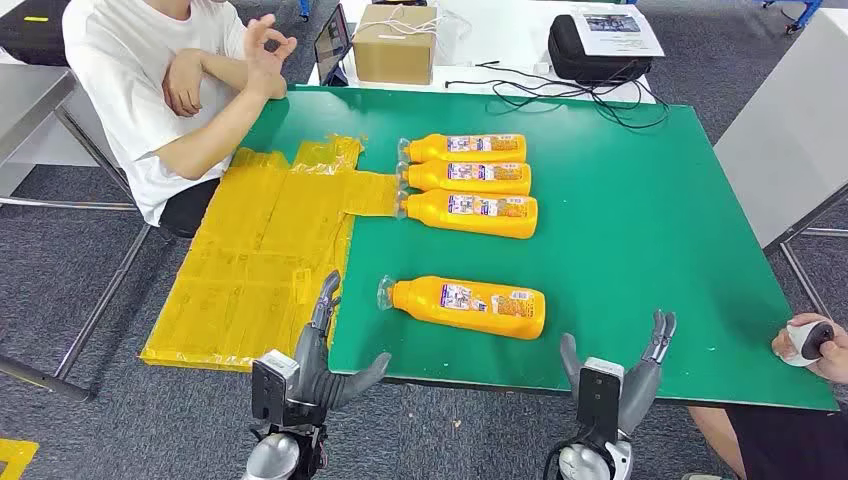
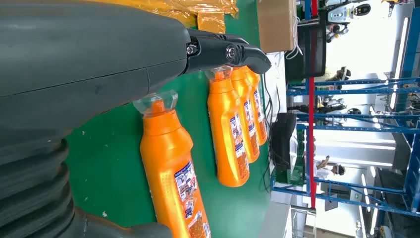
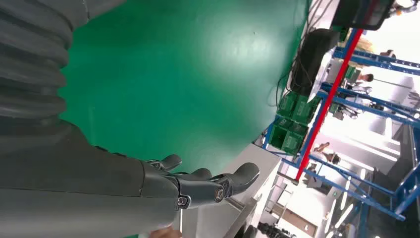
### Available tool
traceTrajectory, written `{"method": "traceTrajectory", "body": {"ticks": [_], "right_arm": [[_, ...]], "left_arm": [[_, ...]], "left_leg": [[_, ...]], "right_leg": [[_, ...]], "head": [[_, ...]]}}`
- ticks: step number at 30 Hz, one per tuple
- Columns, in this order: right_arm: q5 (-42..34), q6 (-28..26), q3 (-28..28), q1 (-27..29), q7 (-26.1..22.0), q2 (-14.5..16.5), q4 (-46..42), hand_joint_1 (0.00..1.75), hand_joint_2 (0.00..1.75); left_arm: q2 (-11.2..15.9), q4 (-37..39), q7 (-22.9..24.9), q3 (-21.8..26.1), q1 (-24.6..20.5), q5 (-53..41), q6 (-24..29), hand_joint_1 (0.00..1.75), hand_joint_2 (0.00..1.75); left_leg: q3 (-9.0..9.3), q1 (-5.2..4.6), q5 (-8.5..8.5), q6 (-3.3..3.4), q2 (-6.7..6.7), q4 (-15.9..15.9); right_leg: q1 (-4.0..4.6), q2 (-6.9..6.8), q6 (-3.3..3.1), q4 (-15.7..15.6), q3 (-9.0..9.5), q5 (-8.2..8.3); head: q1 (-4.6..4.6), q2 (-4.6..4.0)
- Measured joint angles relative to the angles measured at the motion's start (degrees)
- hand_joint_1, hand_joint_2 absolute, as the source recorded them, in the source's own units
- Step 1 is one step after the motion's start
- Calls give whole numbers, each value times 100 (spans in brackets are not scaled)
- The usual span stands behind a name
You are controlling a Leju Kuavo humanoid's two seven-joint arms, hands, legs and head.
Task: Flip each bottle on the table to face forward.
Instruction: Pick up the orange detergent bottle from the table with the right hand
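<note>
Several orange bottles lie on their sides on the green table, clear caps pointing left, labels up. Three lie side by side at the back: far, middle and near. A fourth bottle lies alone closer to me, also seen close up as the nearest bottle in the left wrist view. My left hand hovers open at the table's front edge, left of that bottle. My right hand is open at the front edge, to the bottle's right, holding nothing; its fingers are spread.
Yellow plastic sheets cover the table's left part. A seated person in a white shirt leans on the far left corner. Another person's hand holds a white device at the right. A cardboard box, black bag and cables lie behind.
</note>
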Motion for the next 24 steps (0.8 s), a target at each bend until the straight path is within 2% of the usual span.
{"method": "traceTrajectory", "body": {"ticks": [10, 18, 22, 24], "right_arm": [[-63, 0, 13, -49, 0, -12, 0, 0, 175], [267, 0, 23, -27, -2, -9, -81, 0, 175], [262, 69, 292, -95, 41, -49, 28, 0, 175], [625, 160, 579, -239, 255, -139, 388, 0, 175]], "left_arm": [[0, 0, 135, -8, -38, -84, -7, 0, 175], [0, 2, 140, -57, -99, -92, -28, 0, 175], [-17, 0, 140, -61, -150, -40, 13, 0, 175], [-37, -19, 143, -63, -164, 0, 50, 0, 175]], "left_leg": [[0, 0, 0, 0, 0, 0], [0, 0, 0, 0, 0, 0], [1, 1, 0, 0, 5, -1], [2, 1, 0, 0, 8, 0]], "right_leg": [[0, 0, 0, 0, -1, 0], [0, 0, 0, 0, -1, 0], [1, 2, 0, 1, 1, 1], [1, 2, 0, 0, 1, 1]], "head": [[1, 0], [0, 0], [1, 0], [1, 0]]}}
